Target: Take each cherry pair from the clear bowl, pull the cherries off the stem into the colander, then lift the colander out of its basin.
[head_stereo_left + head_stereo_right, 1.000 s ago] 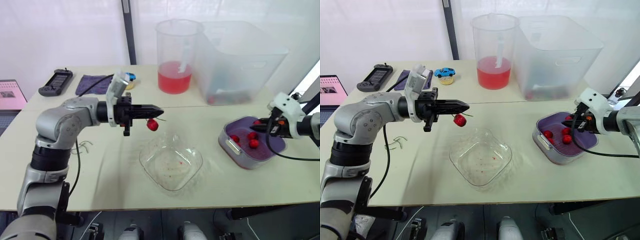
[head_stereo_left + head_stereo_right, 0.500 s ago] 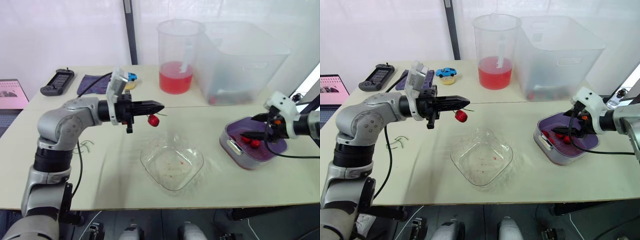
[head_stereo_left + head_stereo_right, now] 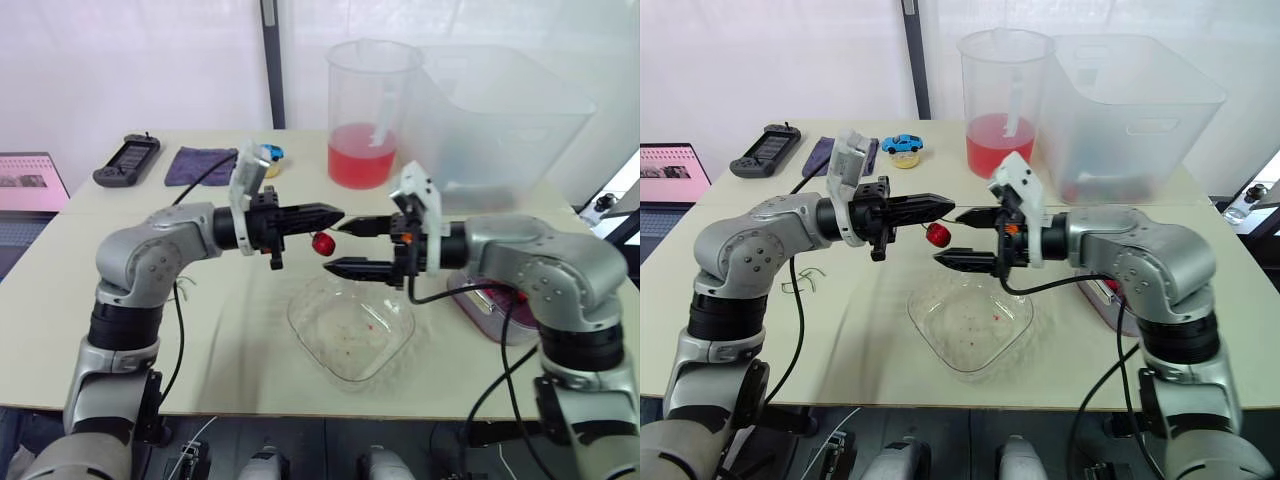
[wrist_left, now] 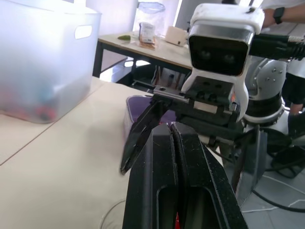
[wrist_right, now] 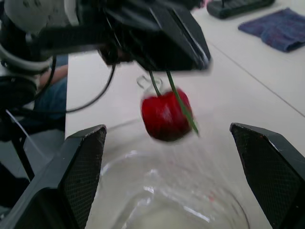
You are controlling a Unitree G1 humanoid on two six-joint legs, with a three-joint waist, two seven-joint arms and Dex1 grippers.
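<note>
Your left gripper (image 3: 335, 213) clamps the stem (image 5: 180, 101), dangling the cherry (image 3: 323, 242) above the clear bowl (image 3: 300, 315). Your right gripper (image 3: 338, 247) gapes around it (untouched), ready to pluck.

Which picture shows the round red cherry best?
The right wrist view: the round red cherry hangs big on its green stem from the shut jaws of the left gripper. Both eye views show a small red dot. The left wrist view's black fingers block most of it.
</note>
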